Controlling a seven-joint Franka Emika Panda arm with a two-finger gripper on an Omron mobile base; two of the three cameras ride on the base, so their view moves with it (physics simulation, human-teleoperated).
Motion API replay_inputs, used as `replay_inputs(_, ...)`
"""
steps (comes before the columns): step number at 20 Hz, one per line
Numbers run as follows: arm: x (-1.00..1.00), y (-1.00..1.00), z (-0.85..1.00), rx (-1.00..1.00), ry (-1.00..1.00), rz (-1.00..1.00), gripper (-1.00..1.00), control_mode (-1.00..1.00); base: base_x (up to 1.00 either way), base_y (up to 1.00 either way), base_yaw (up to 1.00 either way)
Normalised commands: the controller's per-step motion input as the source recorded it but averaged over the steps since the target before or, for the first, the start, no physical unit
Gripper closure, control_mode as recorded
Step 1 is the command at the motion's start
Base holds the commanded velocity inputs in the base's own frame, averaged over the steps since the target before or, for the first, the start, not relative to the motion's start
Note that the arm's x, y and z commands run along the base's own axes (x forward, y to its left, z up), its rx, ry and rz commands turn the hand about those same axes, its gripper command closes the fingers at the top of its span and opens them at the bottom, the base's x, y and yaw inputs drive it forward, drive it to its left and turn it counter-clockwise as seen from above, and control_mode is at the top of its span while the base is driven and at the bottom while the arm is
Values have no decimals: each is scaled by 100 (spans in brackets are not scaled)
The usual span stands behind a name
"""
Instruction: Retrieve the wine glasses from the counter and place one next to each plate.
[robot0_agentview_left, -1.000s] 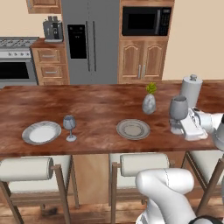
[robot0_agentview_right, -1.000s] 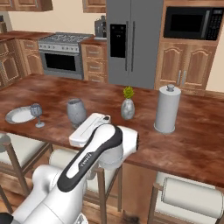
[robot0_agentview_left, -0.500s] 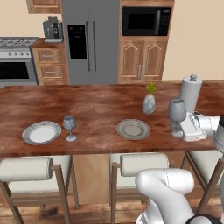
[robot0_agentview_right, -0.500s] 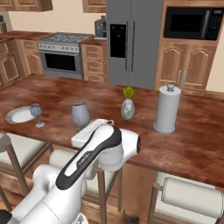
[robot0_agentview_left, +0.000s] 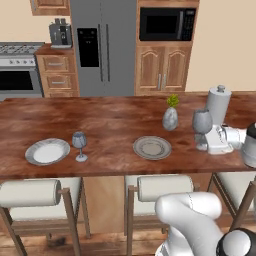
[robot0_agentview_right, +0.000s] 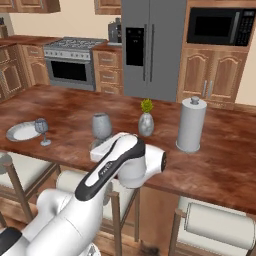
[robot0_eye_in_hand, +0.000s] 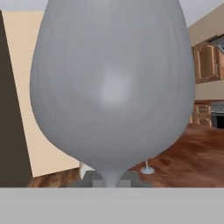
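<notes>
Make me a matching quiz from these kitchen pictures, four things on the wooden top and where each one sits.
Things:
1. held wine glass
2. standing wine glass
3. vase with plant
4. paper towel roll

Places:
A. right beside the left plate
B. behind the middle plate
C. stem in the pincer
D. far right, behind the pincer

Pairs: 1-C, 2-A, 3-B, 4-D

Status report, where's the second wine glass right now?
Gripper shut on second wine glass, upright, right of the bare plate. Vase stands behind that plate.
</notes>
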Motion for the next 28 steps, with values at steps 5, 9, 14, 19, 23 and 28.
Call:
replay_inputs(5, 31, -15, -13, -6, -11, 0, 100, -100, 0, 0, 0)
replay_inputs(9, 41, -8, -26, -11, -5, 0, 100, -100, 0, 0, 0)
replay_inputs(14, 40, -5, -26, -9, -1, 0, 100, -100, 0, 0, 0)
replay_inputs(19, 38, -5, -14, -1, 3, 0, 100, -100, 0, 0, 0)
replay_inputs(23, 42, -5, -15, 7, 5, 0, 100, -100, 0, 0, 0)
replay_inputs(28, 36, -17, -23, 5, 0, 0, 100, -100, 0, 0, 0)
